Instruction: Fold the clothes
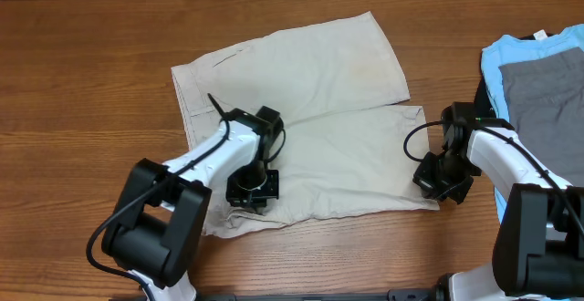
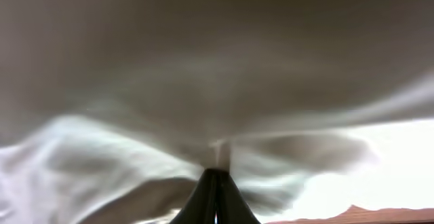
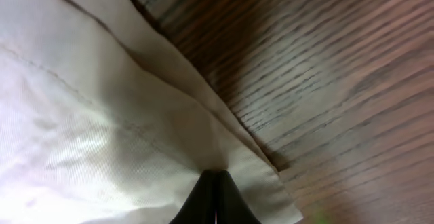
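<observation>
The beige shorts (image 1: 310, 109) lie spread on the wooden table, waistband at the left, two legs pointing right. My left gripper (image 1: 252, 192) is down on the near leg close to its front edge, shut on a pinch of the cloth (image 2: 218, 157). My right gripper (image 1: 440, 181) is at the near leg's hem corner, shut on that corner (image 3: 224, 166). The right wrist view shows the hem (image 3: 169, 75) lying against the wood.
A light blue T-shirt (image 1: 511, 50) with a grey garment (image 1: 547, 100) on top lies at the right edge, just beyond my right arm. The wooden table (image 1: 82, 73) shows to the left and along the front.
</observation>
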Robot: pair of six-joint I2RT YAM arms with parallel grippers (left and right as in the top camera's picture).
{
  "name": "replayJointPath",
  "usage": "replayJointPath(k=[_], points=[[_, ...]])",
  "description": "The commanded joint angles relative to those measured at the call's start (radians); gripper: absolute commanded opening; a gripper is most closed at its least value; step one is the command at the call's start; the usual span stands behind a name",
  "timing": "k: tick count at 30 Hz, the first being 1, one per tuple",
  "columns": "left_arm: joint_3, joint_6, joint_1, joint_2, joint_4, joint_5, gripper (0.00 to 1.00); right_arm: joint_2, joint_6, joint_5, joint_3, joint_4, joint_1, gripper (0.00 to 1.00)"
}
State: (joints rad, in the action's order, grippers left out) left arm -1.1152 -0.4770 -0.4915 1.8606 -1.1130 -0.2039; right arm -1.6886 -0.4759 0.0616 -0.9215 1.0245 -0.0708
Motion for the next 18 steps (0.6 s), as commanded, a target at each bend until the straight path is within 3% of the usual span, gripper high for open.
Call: replayJointPath(k=[1, 8, 13, 18], points=[[0.008, -0.037, -0.048, -0.022, 0.007, -0.029, 0.04, 0.009, -0.023, -0.027, 0.006, -0.013, -0.004, 0.04], [-0.035, -0.040, -0.092, -0.028, -0.015, -0.004, 0.04, 0.010, 0.216, 0.286, -0.089, 0.026, -0.004, 0.04], [-0.133, -0.040, -0.092, -0.072, -0.091, 0.022, 0.04, 0.010, 0.222, 0.321, -0.151, 0.109, -0.003, 0.04], [-0.162, -0.064, -0.092, -0.134, -0.112, 0.048, 0.04, 0.009, 0.222, 0.322, -0.103, 0.116, -0.002, 0.04]])
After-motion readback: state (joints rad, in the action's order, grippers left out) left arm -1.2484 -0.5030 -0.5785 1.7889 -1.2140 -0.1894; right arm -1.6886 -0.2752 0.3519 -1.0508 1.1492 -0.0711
